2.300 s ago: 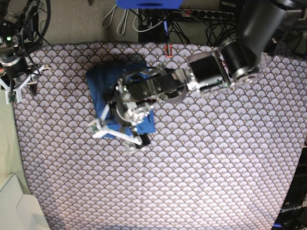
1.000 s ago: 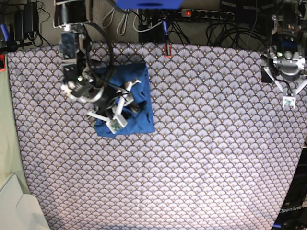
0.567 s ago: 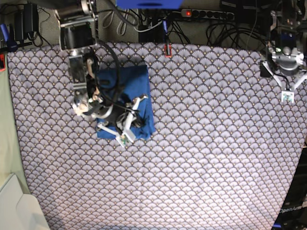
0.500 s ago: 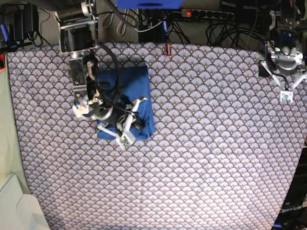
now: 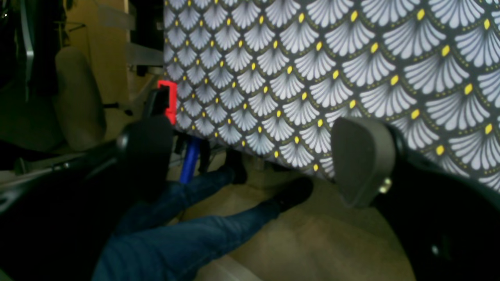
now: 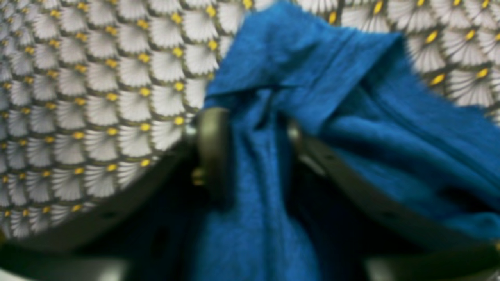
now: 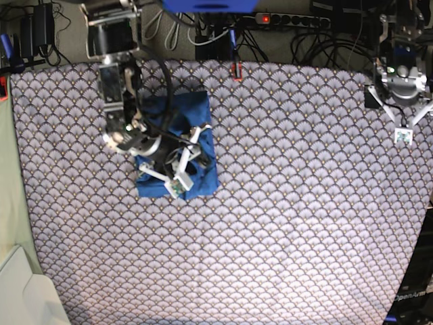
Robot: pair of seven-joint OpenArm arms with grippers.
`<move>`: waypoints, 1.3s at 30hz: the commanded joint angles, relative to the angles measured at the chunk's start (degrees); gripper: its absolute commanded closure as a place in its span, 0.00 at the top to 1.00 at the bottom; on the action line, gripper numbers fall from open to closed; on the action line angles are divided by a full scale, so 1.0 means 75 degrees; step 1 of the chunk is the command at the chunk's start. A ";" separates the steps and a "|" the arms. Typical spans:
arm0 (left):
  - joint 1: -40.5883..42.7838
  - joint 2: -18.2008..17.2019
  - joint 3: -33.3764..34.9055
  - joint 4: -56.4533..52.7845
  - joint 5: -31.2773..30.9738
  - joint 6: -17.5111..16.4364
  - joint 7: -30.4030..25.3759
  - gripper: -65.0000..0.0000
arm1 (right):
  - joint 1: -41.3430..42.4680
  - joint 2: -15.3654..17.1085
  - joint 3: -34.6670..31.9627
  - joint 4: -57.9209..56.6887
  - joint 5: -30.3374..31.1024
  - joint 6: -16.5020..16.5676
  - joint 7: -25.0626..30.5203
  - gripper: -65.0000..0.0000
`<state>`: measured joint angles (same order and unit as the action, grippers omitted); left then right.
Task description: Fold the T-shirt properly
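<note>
T-shirt [image 7: 197,128]: the right arm [image 7: 122,88] covers its left and middle part in the base view; the lower edge cuts it off in the right wrist view, which is blurred.
Right gripper [image 6: 250,132]: both fingers show, with cloth between them.
Left gripper [image 5: 254,156]: the finger bases are dark and cut off by the lower edge.
Tablecloth [image 7: 284,223]: the right edge cuts it off in the base view.
Legs in blue trousers [image 5: 187,234]: only the lower part is in view.

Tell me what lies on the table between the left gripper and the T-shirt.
In the base view, only bare scallop-patterned tablecloth lies between the left gripper, open at the table's edge, and the folded T-shirt.
</note>
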<state>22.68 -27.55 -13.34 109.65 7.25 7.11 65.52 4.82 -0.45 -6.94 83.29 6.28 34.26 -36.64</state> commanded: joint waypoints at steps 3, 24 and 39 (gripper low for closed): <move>-0.0040 -0.0095 -0.0102 0.0121 0.0118 -0.0509 -0.0067 0.97 | -0.0238 -0.0005 0.0005 0.1220 0.0141 0.0009 0.0215 0.54; 0.0276 0.0163 -0.0126 0.0121 0.0118 -0.0814 -0.0091 0.97 | -0.2700 0.0300 0.1423 0.2369 0.0153 0.0009 0.0602 0.57; 0.0710 0.0585 -0.0126 0.0132 0.0118 -0.0826 -0.0571 0.97 | -0.3567 0.0288 0.1892 0.4420 0.0164 0.0009 0.0602 0.50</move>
<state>27.90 -22.61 -13.89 109.67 7.70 0.78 61.45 -21.41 1.74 7.31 115.94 6.90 34.04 -32.75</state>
